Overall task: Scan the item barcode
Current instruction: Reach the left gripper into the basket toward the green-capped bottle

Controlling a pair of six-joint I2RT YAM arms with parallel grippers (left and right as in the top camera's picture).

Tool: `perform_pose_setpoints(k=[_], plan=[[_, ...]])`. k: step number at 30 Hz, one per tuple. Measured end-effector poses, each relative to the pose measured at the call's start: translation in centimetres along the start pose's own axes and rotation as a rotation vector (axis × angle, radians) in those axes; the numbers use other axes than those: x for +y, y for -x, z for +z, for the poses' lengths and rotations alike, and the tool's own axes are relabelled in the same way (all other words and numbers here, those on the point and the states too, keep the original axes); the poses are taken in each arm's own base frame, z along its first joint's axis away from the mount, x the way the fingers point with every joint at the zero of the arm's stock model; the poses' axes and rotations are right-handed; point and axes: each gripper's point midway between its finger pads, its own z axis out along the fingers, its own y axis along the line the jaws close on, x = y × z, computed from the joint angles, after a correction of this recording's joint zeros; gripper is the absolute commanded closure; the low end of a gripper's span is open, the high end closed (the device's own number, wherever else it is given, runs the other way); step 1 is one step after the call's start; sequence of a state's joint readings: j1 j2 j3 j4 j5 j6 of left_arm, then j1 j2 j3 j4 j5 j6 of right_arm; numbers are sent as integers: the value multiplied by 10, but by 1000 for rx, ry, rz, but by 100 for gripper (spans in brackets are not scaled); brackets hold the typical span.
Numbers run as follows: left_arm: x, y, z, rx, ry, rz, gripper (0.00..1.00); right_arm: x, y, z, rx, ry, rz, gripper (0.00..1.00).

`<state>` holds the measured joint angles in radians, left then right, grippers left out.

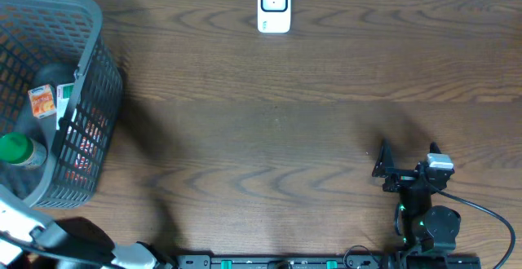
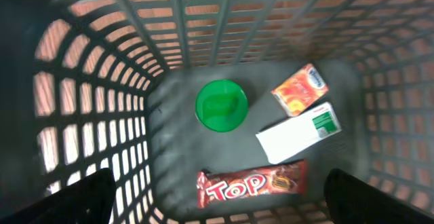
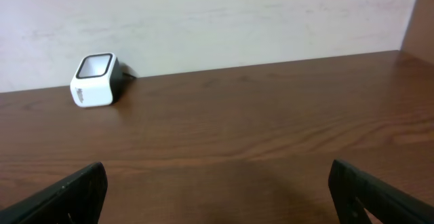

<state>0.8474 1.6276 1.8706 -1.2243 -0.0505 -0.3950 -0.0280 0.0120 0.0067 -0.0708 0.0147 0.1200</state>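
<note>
Jaws: apart on left gripper (image 2: 230, 200) and right gripper (image 3: 220, 197), nothing held. Step: choosing from basket (image 2: 183, 20). Next, likely: left descends onto chocolate bar (image 2: 251, 187), then presents it to scanner (image 3: 95, 80).

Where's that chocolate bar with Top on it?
Left wrist view, bottom centre: the bar lies on the grey basket's floor, just below the white carton and green lid.

Holds the left gripper (image 2: 220, 200) spread wide and aimed down at a slant, its dark fingers (image 2: 85, 200) showing at the two lower corners of the wrist view, gripping nothing; reaches the left arm (image 1: 49, 240) in from the near left corner; rests the right arm (image 1: 431, 224) folded low at the near right; points the right gripper (image 1: 406, 161) level and forward, jaws wide apart, empty.
</note>
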Motion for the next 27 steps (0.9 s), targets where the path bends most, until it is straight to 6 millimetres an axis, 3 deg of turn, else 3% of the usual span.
perform_pose_setpoints(k=[11,27], plan=[[-11,-2,55,90,14,310,2,0,0,0,0,0,0,1],[-14,-7,90,156,9,589,2,0,0,0,0,0,0,1]])
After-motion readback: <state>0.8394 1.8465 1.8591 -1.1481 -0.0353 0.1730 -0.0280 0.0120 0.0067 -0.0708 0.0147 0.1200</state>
